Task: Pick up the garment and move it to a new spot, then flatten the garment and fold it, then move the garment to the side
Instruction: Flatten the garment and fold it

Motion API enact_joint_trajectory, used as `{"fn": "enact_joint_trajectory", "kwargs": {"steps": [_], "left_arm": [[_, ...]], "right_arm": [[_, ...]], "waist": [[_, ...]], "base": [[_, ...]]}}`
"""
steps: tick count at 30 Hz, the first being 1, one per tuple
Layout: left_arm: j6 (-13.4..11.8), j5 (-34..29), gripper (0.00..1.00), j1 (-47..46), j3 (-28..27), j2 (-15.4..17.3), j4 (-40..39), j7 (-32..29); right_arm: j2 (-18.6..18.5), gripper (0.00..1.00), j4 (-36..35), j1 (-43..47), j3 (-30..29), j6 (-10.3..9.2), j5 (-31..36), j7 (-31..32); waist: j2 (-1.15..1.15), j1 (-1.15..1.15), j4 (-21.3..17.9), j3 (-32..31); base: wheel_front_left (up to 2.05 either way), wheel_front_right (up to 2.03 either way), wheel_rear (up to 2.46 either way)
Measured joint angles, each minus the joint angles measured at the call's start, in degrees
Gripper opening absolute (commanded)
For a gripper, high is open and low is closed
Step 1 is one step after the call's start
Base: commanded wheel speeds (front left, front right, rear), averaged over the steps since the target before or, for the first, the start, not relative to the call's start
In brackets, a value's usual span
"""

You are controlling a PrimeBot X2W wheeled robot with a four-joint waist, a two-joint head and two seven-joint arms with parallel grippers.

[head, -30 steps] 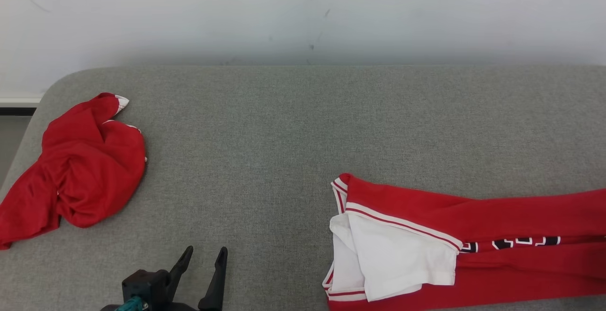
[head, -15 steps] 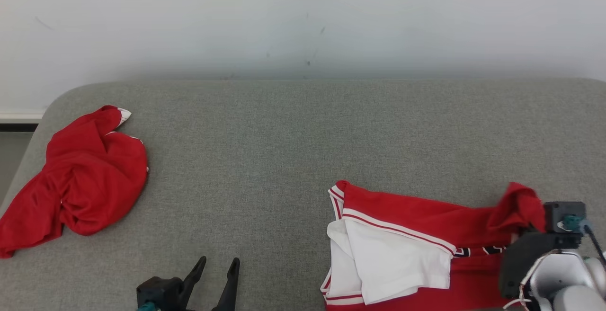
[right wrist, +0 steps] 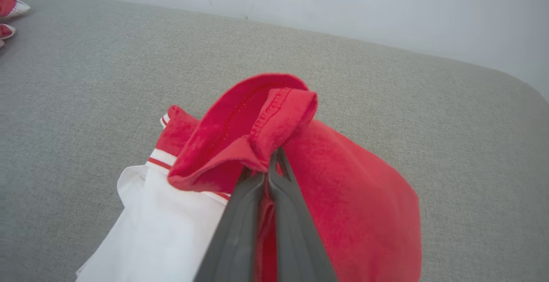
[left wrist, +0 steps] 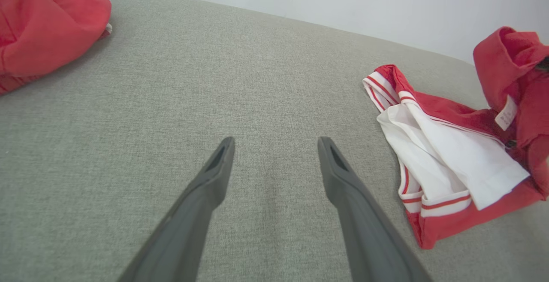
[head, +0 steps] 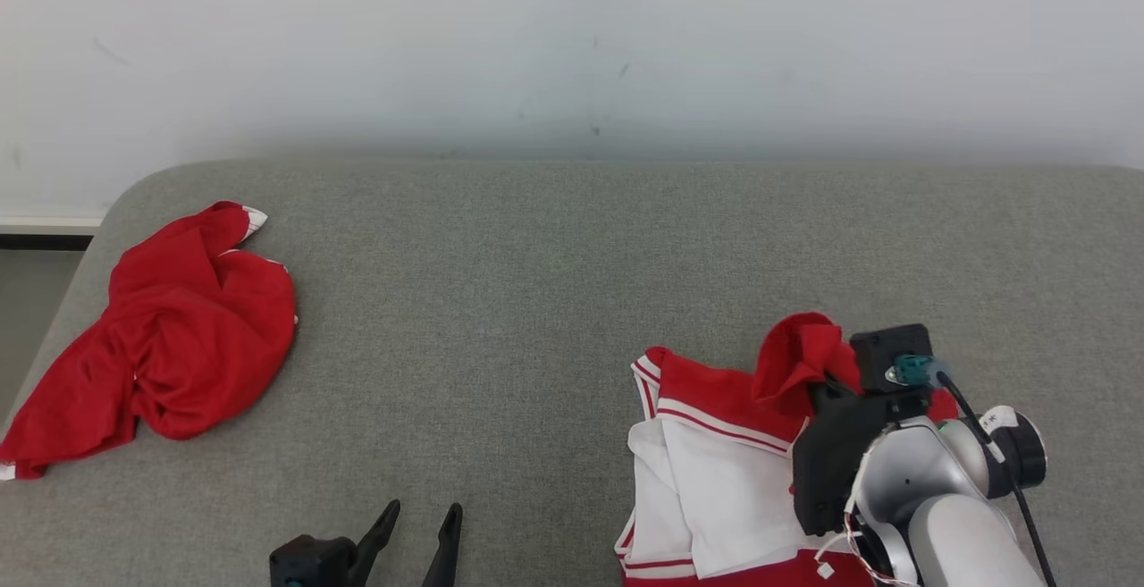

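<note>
The garment [head: 715,471], red with white panels and striped trim, lies on the grey cushion at the lower right of the head view. My right gripper [head: 827,383] is shut on its red hem and holds that end lifted and doubled back over the flat part. In the right wrist view the fingers [right wrist: 240,226] pinch a rolled red fold of the garment [right wrist: 351,196] at the tips. My left gripper [head: 422,520] stands open and empty over bare cushion near the front edge, left of the garment [left wrist: 446,157]. In its own wrist view the left gripper [left wrist: 276,144] has nothing between its fingers.
A second crumpled red garment [head: 170,337] lies at the cushion's far left, near its rounded edge; it also shows as the red heap [left wrist: 38,20] in the left wrist view. The grey cushion [head: 536,283] is bounded by a white wall [head: 572,42] behind.
My right arm came in from the right, carrying the garment's red end leftward over the rest of it. The head camera shifted a little. My left gripper stayed open in place.
</note>
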State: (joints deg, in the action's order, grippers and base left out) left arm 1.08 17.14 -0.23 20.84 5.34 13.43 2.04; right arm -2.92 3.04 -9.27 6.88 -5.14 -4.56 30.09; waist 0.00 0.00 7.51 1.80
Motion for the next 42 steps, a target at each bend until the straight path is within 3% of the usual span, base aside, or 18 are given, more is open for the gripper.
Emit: {"fn": "enact_joint_trajectory", "kwargs": {"steps": [12, 19, 32, 33, 34, 38, 42], "left_arm": [[0.5, 0.0, 1.00, -1.5, 0.7, -0.4, 0.4, -0.1], [0.4, 1.0, 1.00, -1.5, 0.4, -0.5, 0.8, 0.0], [0.2, 1.5, 1.00, -1.5, 0.0, -0.6, 1.5, 0.6], [0.1, 1.5, 1.00, -1.5, 0.0, -0.6, 1.5, 0.6], [0.1, 1.5, 1.00, -1.5, 0.0, -0.6, 1.6, 0.6], [0.1, 1.5, 1.00, -1.5, 0.1, -0.6, 1.7, 0.6], [0.2, 1.5, 1.00, -1.5, 0.1, -0.6, 1.9, 0.6]], "right_arm": [[0.0, 0.00, 3.7, -2.1, 8.9, -0.97, -0.2, 3.8], [-0.3, 0.00, 4.7, -5.4, 15.2, -1.94, -4.4, 4.1], [-0.4, 0.02, 6.8, -5.1, 13.9, -1.99, -4.4, 4.1], [-0.4, 0.55, 6.8, -5.0, 14.2, -1.99, -4.4, 4.0], [-0.3, 1.00, 6.8, -4.7, 14.1, -1.99, -4.4, 4.0], [-0.4, 1.00, 6.1, -2.7, 13.6, -1.99, -4.7, 3.4], [-0.4, 1.00, 2.3, -2.5, 12.9, -1.99, -9.9, 1.0]], "waist": [[0.00, 0.00, 2.9, 1.7], [0.00, 0.00, 3.9, 2.2], [0.00, 0.00, 3.8, 2.3], [0.00, 0.00, 3.6, 2.4], [0.00, 0.00, 3.5, 2.4], [0.00, 0.00, 3.2, 2.3], [0.00, 0.00, 2.9, 2.2]], "base": [[0.00, 0.00, 0.00], [0.00, 0.00, 0.00], [0.00, 0.00, 0.00], [0.00, 0.00, 0.00], [0.00, 0.00, 0.00], [0.00, 0.00, 0.00], [0.00, 0.00, 0.00]]}}
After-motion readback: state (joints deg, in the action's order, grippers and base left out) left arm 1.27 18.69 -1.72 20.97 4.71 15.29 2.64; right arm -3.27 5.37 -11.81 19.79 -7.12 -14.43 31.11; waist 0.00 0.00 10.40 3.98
